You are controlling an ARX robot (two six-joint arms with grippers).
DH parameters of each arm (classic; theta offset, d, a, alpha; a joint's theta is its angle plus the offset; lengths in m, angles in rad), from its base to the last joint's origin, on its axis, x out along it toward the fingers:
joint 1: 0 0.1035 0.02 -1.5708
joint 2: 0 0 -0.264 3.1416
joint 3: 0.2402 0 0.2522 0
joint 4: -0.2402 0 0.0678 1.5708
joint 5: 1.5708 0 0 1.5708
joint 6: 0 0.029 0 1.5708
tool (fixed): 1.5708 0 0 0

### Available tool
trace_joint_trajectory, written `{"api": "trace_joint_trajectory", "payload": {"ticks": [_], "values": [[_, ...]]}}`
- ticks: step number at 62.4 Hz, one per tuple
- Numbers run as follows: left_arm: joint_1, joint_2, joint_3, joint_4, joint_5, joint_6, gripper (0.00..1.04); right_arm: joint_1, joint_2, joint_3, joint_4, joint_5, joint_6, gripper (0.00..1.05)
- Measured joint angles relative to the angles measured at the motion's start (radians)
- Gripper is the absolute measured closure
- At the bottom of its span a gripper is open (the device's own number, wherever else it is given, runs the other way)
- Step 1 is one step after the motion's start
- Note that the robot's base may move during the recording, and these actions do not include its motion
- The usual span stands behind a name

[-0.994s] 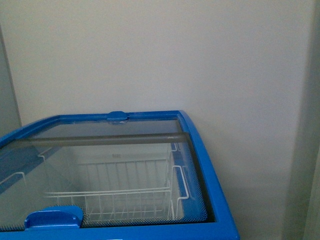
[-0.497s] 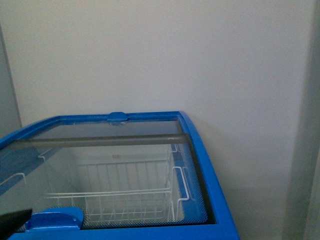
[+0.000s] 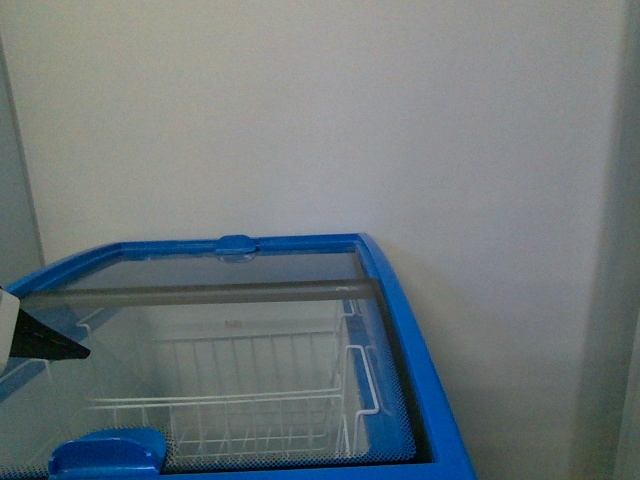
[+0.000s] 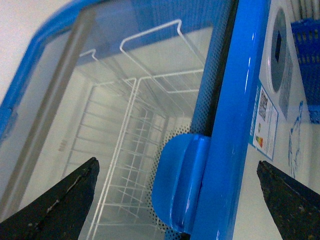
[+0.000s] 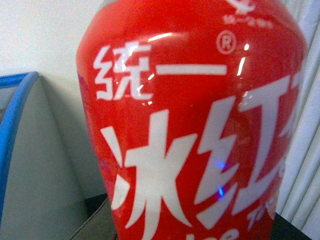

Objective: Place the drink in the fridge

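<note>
The drink fills the right wrist view, its red label with white lettering facing the camera. My right gripper is shut on it, with the fingers almost wholly hidden behind the bottle. The fridge stands below me in the front view, with a blue rim and curved glass lids over a white wire basket. My left gripper is open, its black fingertips on either side of the near blue lid handle without touching it. One left finger shows at the front view's left edge.
A plain wall rises behind and to the right of the fridge. A second blue handle sits on the far rim. On the fridge's front are a digital panel and a sticker, with a blue mesh basket beyond.
The left gripper's finger came into the front view at the lower left and has risen along the left edge. The fridge sits slightly lower in the picture.
</note>
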Motion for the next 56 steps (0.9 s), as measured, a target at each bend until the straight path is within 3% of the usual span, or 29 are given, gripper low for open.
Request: {"api": "trace_joint_trajectory", "payload": {"ticks": [12, 56], "values": [[0.000, 0.082, 0.083, -0.113, -0.030, 0.068, 0.08, 0.000, 0.000, 0.000, 0.000, 0.000, 0.000, 0.68], [-0.050, 0.374, 0.405, -0.045, -0.084, 0.069, 0.08, 0.000, 0.000, 0.000, 0.000, 0.000, 0.000, 0.68]]}}
